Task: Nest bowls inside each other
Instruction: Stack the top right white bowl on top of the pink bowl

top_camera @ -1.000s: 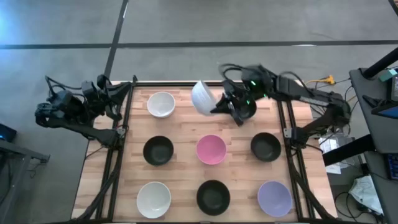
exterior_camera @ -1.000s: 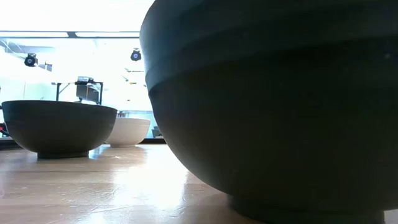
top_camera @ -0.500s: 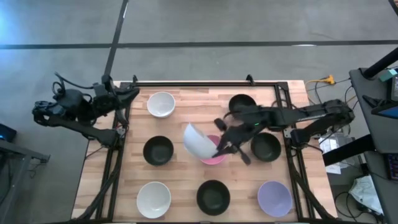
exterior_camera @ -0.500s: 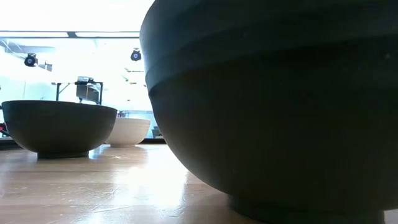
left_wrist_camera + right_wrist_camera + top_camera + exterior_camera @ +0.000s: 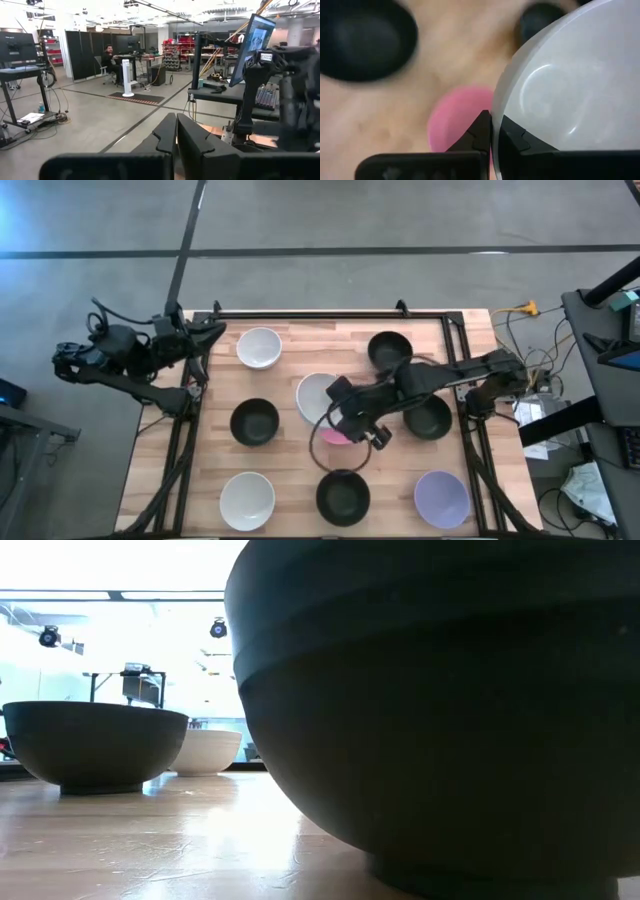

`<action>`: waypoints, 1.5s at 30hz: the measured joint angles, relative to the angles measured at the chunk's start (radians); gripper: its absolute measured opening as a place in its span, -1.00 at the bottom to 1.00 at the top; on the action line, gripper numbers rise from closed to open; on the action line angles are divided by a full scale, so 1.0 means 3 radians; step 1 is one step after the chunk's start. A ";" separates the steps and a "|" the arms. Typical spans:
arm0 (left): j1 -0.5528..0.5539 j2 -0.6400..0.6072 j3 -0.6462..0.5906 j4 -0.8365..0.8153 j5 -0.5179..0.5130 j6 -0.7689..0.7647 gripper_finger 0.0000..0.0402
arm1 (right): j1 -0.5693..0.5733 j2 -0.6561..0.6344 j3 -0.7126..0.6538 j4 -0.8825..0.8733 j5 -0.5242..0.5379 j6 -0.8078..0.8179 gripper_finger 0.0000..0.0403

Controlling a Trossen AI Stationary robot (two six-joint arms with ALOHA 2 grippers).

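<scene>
Over the pink bowl (image 5: 335, 436), the right hand (image 5: 337, 409) — clamped on a white bowl's (image 5: 315, 396) rim — holds it tilted.

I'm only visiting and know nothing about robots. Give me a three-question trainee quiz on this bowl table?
1. True or false: the right gripper is shut on the rim of a white bowl.
2. Which bowl lies partly under that white bowl? A) lavender bowl B) pink bowl C) a black one
3. Fill in: the left gripper waits at the table's ___ edge.

Key: 1 true; 2 B; 3 left.
</scene>
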 joint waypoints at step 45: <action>0.0000 0.0356 -0.0058 -0.0025 0.0007 0.0006 -1.00 | 0.0287 0.0532 -0.0832 0.0468 0.0268 0.1798 -0.96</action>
